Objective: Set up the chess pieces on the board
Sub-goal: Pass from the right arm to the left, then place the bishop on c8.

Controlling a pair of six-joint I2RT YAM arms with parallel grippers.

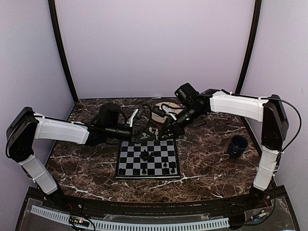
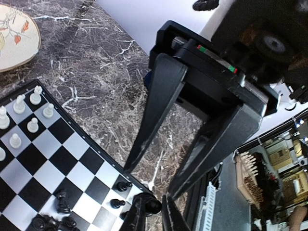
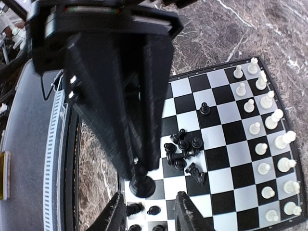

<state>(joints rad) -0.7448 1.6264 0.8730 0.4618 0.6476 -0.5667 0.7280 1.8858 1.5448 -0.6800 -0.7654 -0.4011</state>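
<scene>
The board (image 1: 159, 150) is lying in the middle of the marble table (image 1: 211, 163) and is carrying nearly every piece in view. White pieces (image 3: 262, 148) are standing in two rows along its far edge. A heap of black pieces (image 3: 183, 149) is lying tumbled near the centre. One black pawn (image 3: 204, 108) is standing alone near the heap, and a few more black ones (image 3: 154, 210) are standing on the near rows. A beige plate (image 2: 14, 38) is sitting just beyond the board, showing its leaf pattern. A dark cup (image 1: 237, 145) is standing well apart to the right, its inside too dark to read.

The left pincer (image 2: 154, 215) is gripping one black piece (image 3: 142, 185) narrowly between its fingertips. It is holding the piece off the squares, seemingly over the far part of the board. The right pincer (image 3: 151, 202) is hovering at the same piece with its fingers partly open. One finger is sitting on each side of the piece's round base, and both are clear of it.
</scene>
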